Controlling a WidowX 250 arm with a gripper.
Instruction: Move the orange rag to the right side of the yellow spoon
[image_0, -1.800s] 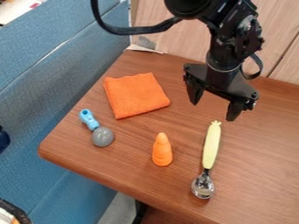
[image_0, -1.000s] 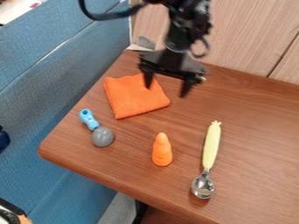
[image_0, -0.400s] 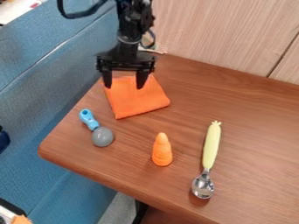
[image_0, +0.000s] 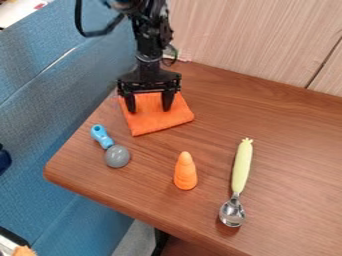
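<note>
The black gripper (image_0: 149, 110) hangs open over the upper part of the orange rag, its two fingers apart with orange cloth visible between them. Whether the fingertips touch the cloth I cannot tell. The orange rag (image_0: 159, 121) lies flat on the table at the upper left, its far edge hidden behind the gripper. On the right half of the table lies the yellow spoon (image_0: 242, 167), handle pointing away and metal bowl toward the near edge.
An orange cone-shaped toy (image_0: 185, 171) stands between rag and spoon. A blue-handled toy with a grey ball (image_0: 117, 156) lies near the left edge of the wooden table (image_0: 294, 165). A wood panel (image_0: 260, 40) rises behind, and a blue couch (image_0: 40, 120) borders the left.
The gripper has swept left from above the table's back right to the rag, and most recently has come down lower over it. Rag and spoon have stayed put.
</note>
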